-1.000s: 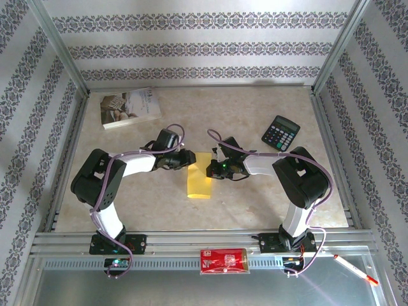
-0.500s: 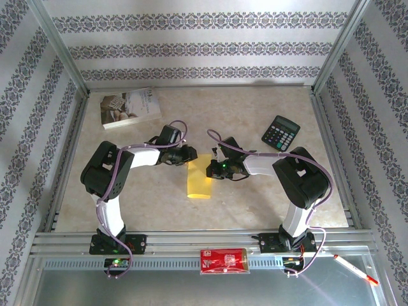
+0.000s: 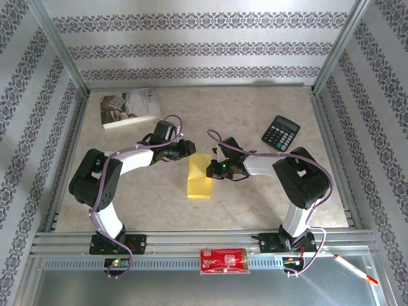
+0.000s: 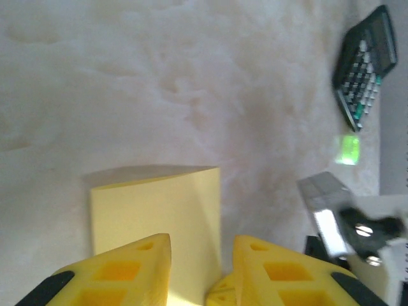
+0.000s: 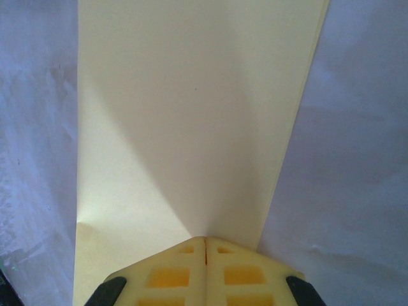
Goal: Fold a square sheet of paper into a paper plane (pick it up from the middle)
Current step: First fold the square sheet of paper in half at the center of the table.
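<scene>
The square sheet of paper (image 3: 199,177) lies folded into a narrow yellow rectangle in the middle of the table. In the left wrist view the paper (image 4: 153,204) has one folded corner, and its right edge runs into the gap between my fingers. My left gripper (image 3: 189,148) is at the paper's far left corner; seen from the wrist, the left gripper (image 4: 201,248) has its jaws apart above the sheet. My right gripper (image 3: 213,167) is shut at the paper's right edge. Its closed tips (image 5: 205,241) rest on the paper (image 5: 191,115).
A white printed book (image 3: 131,107) lies at the back left. A black calculator (image 3: 280,132) lies at the back right, the calculator (image 4: 366,64) also showing from the left wrist. A red packet (image 3: 223,261) and a pen (image 3: 356,269) lie on the near rail.
My left gripper has shifted a little toward the far side along the paper's left edge, and its elbow has swung. The right arm and the paper have stayed put.
</scene>
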Robot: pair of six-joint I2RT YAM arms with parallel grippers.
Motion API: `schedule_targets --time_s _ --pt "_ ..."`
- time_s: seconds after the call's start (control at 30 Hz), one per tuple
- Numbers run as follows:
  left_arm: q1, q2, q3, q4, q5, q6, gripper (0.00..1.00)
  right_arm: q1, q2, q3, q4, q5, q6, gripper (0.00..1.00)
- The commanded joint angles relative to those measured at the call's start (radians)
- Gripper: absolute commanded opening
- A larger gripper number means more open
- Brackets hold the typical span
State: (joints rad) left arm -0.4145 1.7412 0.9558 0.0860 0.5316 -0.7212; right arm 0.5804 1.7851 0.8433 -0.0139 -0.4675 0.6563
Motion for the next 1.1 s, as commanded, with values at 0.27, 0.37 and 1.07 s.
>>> schedule_targets --time_s 0.27,0.37,1.07 --pt "-0.017 0.122 0.025 0.010 0.024 0.010 0.31 -0.001 0.046 -0.058 -0.171 0.144 -0.016 0.00" --pt "-0.005 0.139 0.025 -0.027 -0.025 0.028 0.31 -0.001 0.045 -0.061 -0.171 0.145 -0.016 0.00" --pt "-0.096 -0.074 -0.085 -0.055 -0.004 -0.037 0.33 -0.010 0.041 -0.074 -0.170 0.147 -0.020 0.00"
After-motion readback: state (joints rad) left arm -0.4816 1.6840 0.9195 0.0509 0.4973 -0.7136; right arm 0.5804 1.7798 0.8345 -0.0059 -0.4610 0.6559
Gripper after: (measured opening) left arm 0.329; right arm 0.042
